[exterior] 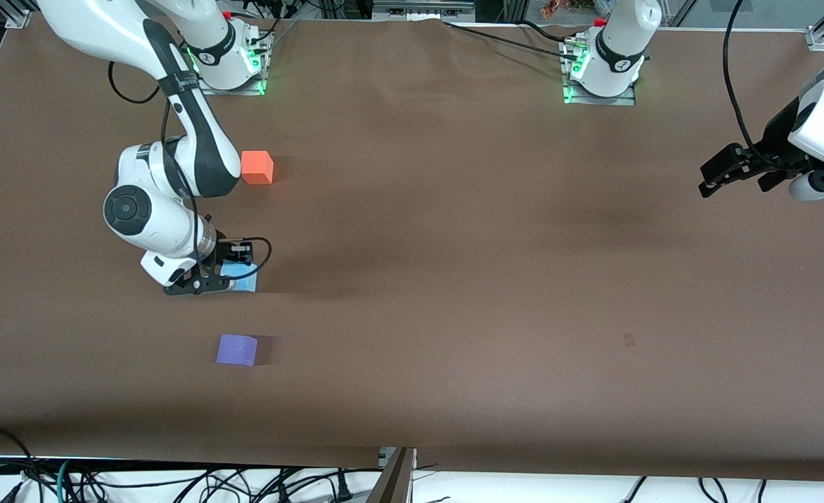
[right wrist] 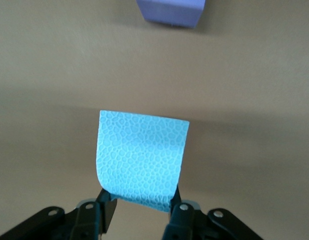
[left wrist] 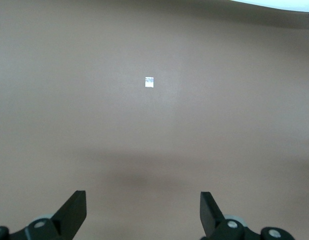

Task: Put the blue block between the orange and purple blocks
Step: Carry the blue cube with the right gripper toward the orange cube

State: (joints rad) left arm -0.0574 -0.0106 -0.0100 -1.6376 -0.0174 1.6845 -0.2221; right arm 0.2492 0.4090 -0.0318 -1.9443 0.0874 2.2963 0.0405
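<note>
Right gripper (exterior: 210,274), low over the tabletop (exterior: 453,279) toward the right arm's end, fingers closed on the blue block (exterior: 242,277), which the right wrist view shows pinched at its near edge between the two fingers (right wrist: 105,204). The block sits roughly midway on the line between the orange block (exterior: 257,168), farther from the front camera, and the purple block (exterior: 237,349), nearer to it, and well apart from both; whether it rests on the tabletop or hangs just above it cannot be told. The coming move, judged from this, is a short lowering and release with little sideways travel. All three blocks are matte cubes of equal size; the blue face carries a fine pebbled texture. Left gripper (left wrist: 143,212), fingers spread wide and empty, waits above bare tabletop at the left arm's end.
</note>
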